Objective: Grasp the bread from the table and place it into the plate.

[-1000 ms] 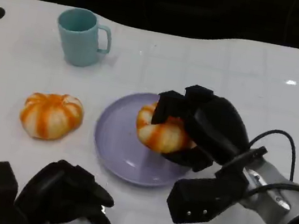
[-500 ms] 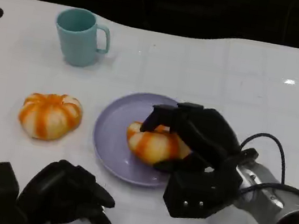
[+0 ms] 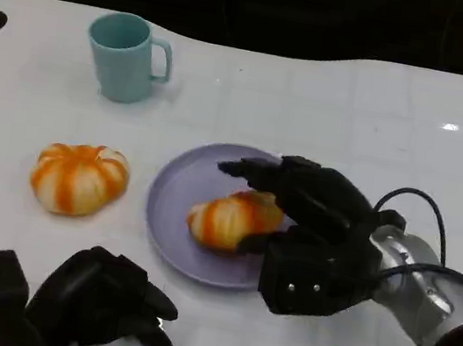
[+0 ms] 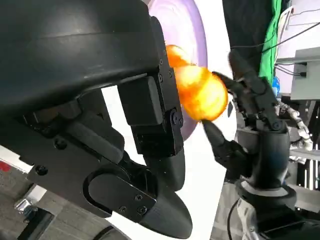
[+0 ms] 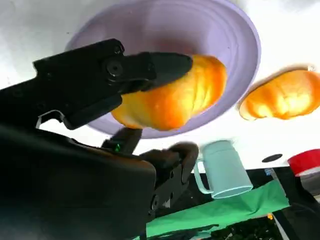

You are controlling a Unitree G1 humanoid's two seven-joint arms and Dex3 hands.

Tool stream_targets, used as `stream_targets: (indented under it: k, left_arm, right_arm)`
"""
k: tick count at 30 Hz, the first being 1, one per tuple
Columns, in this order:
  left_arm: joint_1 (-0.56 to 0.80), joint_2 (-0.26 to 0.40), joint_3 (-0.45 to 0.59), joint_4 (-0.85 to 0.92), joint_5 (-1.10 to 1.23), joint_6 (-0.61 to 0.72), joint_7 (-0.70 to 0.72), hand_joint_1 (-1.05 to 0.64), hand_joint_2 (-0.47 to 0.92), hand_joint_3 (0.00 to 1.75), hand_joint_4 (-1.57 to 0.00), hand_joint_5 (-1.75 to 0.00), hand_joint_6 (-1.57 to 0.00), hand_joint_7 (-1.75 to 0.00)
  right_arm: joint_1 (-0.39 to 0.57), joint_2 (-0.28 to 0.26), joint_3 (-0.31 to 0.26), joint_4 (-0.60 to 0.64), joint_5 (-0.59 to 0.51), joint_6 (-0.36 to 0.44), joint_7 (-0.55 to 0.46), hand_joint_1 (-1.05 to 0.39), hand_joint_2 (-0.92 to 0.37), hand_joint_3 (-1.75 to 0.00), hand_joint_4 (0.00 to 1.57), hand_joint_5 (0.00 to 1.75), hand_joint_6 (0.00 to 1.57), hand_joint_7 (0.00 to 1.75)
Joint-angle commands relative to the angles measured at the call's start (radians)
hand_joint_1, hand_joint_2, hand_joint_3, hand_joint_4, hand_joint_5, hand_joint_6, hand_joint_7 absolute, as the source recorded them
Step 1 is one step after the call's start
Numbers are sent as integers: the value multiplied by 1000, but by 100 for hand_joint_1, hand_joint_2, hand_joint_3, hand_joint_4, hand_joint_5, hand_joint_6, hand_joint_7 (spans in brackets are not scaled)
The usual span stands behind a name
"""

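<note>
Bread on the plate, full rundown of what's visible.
The bread on the plate is a rounded bun, orange with paler cream stripes, with a glossy, plastic-like look. It lies on the purple plate, toward its near right side, seemingly tilted. The right hand is around it: black fingers arch over its top and another sits at its near side. The right wrist view shows a finger lying across its top. Whether it is fully released is unclear.
</note>
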Motion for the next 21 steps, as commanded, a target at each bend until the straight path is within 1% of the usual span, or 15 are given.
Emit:
stream_targets:
  k: [1,4,9,11,14,15,17,21]
  left_arm:
    - [6,12,2,-5,-1,0,4,-105,79,0,-157,-19,-155,0]
    - [5,12,3,-3,-4,0,-1,-105,79,0,-157,-18,-154,0]
    - [5,11,3,-3,-4,0,-1,-105,79,0,-157,-18,-154,0]
    - [5,10,3,-3,-5,3,0,-105,79,0,-157,-18,-154,0]
    - [3,9,2,-3,-3,2,2,-105,79,0,-157,-17,-154,0]
    - [2,8,2,-3,-3,-1,3,-105,79,0,-157,-17,-154,0]
    - [1,7,2,-1,-4,-2,0,-105,79,0,-157,-17,-154,0]
    - [1,7,3,0,-5,-2,-1,-105,79,0,-157,-17,-154,0]
  right_arm:
    - [45,-23,-45,-76,87,23,95,-97,-92,-46,0,30,2,4]
    - [64,-27,-62,-110,117,35,136,-98,-92,-46,0,28,1,4]
    - [72,-28,-65,-131,121,49,150,-98,-92,-46,0,27,1,3]
    - [117,-42,-113,-170,223,43,234,-96,-92,-45,2,29,2,4]
    - [170,-51,-157,-225,315,45,305,-93,-92,-42,5,31,4,5]
    - [187,-54,-167,-244,335,44,318,-89,-92,-40,7,34,7,6]
    - [211,-58,-179,-275,356,46,336,-86,-92,-39,9,37,9,7]
    - [222,-60,-185,-297,361,57,348,-85,-92,-39,9,39,11,7]
